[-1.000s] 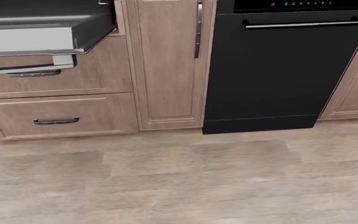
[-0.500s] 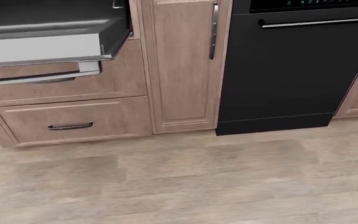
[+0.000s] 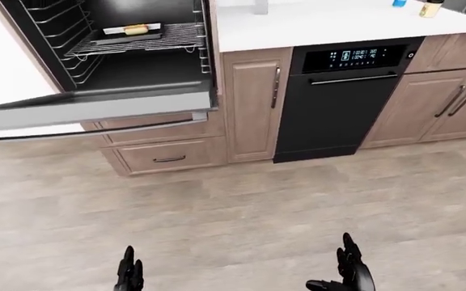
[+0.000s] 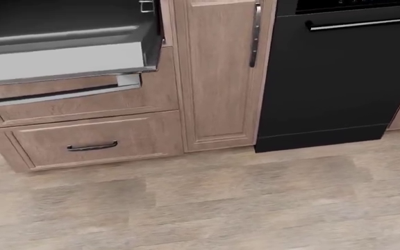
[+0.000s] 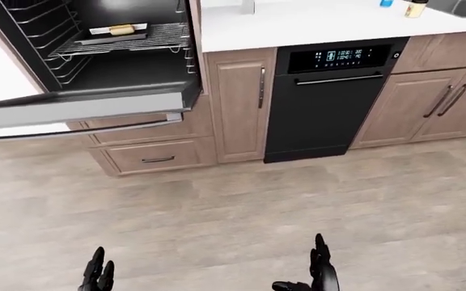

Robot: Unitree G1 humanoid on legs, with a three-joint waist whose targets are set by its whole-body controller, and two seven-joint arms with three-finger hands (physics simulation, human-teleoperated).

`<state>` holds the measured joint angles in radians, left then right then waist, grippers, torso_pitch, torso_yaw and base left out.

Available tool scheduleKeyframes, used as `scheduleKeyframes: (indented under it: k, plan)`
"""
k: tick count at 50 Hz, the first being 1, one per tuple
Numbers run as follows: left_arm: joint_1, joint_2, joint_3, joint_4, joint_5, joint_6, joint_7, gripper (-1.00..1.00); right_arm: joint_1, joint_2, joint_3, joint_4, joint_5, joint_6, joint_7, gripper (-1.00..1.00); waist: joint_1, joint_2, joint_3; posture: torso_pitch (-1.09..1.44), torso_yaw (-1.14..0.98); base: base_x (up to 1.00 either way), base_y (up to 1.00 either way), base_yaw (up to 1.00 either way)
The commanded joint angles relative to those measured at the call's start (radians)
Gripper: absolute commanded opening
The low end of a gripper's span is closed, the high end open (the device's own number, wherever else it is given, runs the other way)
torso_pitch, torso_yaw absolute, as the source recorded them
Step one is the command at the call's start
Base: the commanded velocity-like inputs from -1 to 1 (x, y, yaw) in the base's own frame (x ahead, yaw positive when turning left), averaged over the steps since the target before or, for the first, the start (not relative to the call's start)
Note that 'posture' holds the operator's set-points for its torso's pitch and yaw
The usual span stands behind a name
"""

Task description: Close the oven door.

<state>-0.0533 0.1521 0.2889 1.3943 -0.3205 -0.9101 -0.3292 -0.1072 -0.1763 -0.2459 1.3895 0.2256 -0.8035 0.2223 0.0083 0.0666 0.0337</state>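
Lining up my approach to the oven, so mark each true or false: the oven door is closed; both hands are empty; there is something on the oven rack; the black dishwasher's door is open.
1. The oven door is closed. False: it hangs open, lowered flat.
2. Both the left hand and right hand are empty. True.
3. Something lies on the oven rack. True: a tray with food.
4. The black dishwasher is open. False: it is shut.
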Motion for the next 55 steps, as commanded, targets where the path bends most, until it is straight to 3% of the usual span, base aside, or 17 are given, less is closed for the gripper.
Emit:
scheduleKeyframes:
  k: [1,10,13,15,18,22,26,27,28,29,30,40,43,45,47,50,55]
  plan:
    - [-0.010,0.000,-0.003,-0.017,0.000,-0.029,-0.006,1.00,-0.008,-0.026,-0.011,-0.023,0.008,-0.032,-0.001,1.00,-0.002,-0.007,-0.010,0.00,0.00,0.00,0.27,0.00]
    - [-0.010,0.001,-0.002,-0.017,-0.001,-0.029,-0.006,1.00,-0.004,-0.026,-0.011,-0.022,0.005,-0.033,-0.004,1.00,-0.011,-0.098,-0.002,0.00,0.00,0.00,0.27,0.00]
    - [-0.010,0.000,-0.003,-0.017,0.000,-0.029,-0.005,1.00,-0.004,-0.026,-0.011,-0.022,0.005,-0.033,-0.004,1.00,-0.014,-0.157,-0.009,0.00,0.00,0.00,0.27,0.00]
    - [-0.010,0.000,-0.002,-0.017,-0.001,-0.028,-0.006,1.00,-0.004,-0.025,-0.010,-0.021,0.003,-0.033,-0.006,1.00,-0.024,-0.125,-0.008,0.00,0.00,0.00,0.27,0.00]
    - [-0.010,0.000,-0.002,-0.017,-0.001,-0.028,-0.005,1.00,-0.004,-0.026,-0.011,-0.021,0.003,-0.032,-0.005,1.00,-0.026,-0.129,-0.014,0.00,0.00,0.00,0.27,0.00]
    - [-0.018,-0.002,-0.005,-0.020,-0.005,-0.026,-0.009,1.00,-0.005,-0.025,-0.011,-0.022,0.004,-0.031,-0.004,1.00,-0.021,-0.097,-0.005,0.00,0.00,0.00,0.28,0.00]
    - [-0.013,0.000,-0.006,-0.017,-0.003,-0.028,-0.008,1.00,-0.006,-0.026,-0.011,-0.023,0.007,-0.031,-0.002,1.00,-0.020,-0.023,-0.007,0.00,0.00,0.00,0.27,0.00]
    - [-0.012,0.000,-0.005,-0.017,-0.003,-0.028,-0.008,1.00,-0.006,-0.026,-0.010,-0.023,0.006,-0.031,-0.003,1.00,-0.019,0.016,-0.017,0.00,0.00,0.00,0.27,0.00]
    - [-0.012,0.000,-0.005,-0.017,-0.002,-0.027,-0.007,1.00,-0.006,-0.026,-0.011,-0.023,0.007,-0.031,-0.002,1.00,-0.024,0.027,-0.031,0.00,0.00,0.00,0.27,0.00]
    - [-0.012,0.000,-0.006,-0.018,-0.002,-0.028,-0.006,1.00,-0.005,-0.025,-0.010,-0.022,0.006,-0.032,-0.003,1.00,-0.009,-0.001,-0.016,0.00,0.00,0.00,0.27,0.00]
    - [-0.012,-0.001,-0.006,-0.018,0.000,-0.029,-0.004,1.00,-0.006,-0.025,-0.010,-0.023,0.006,-0.031,-0.002,1.00,-0.014,-0.001,-0.007,0.00,0.00,0.00,0.27,0.00]
    - [-0.012,-0.002,-0.007,-0.018,0.002,-0.027,-0.003,1.00,-0.003,-0.027,-0.011,-0.021,0.004,-0.030,-0.003,1.00,-0.014,-0.100,-0.002,0.00,0.00,0.00,0.27,0.00]
    - [-0.011,-0.002,-0.007,-0.018,0.000,-0.026,-0.005,1.00,-0.005,-0.027,-0.010,-0.022,0.004,-0.030,-0.004,1.00,-0.016,-0.161,-0.011,0.00,0.00,0.00,0.28,0.00]
    - [-0.011,-0.002,-0.007,-0.018,0.001,-0.026,-0.005,1.00,-0.005,-0.027,-0.011,-0.023,0.005,-0.029,-0.003,1.00,-0.026,-0.126,-0.007,0.00,0.00,0.00,0.28,0.00]
    - [-0.013,-0.001,-0.006,-0.018,-0.001,-0.025,-0.006,1.00,-0.005,-0.028,-0.012,-0.023,0.007,-0.029,-0.001,1.00,-0.027,-0.131,-0.009,0.00,0.00,0.00,0.28,0.00]
    - [-0.012,-0.001,-0.006,-0.018,-0.001,-0.025,-0.006,1.00,-0.005,-0.028,-0.012,-0.022,0.007,-0.028,-0.001,1.00,-0.023,-0.115,-0.011,0.00,0.00,0.00,0.27,0.00]
    - [-0.011,0.000,-0.005,-0.018,-0.001,-0.026,-0.007,1.00,-0.004,-0.028,-0.011,-0.022,0.008,-0.030,-0.002,1.00,-0.021,-0.041,-0.004,0.00,0.00,0.00,0.27,0.00]
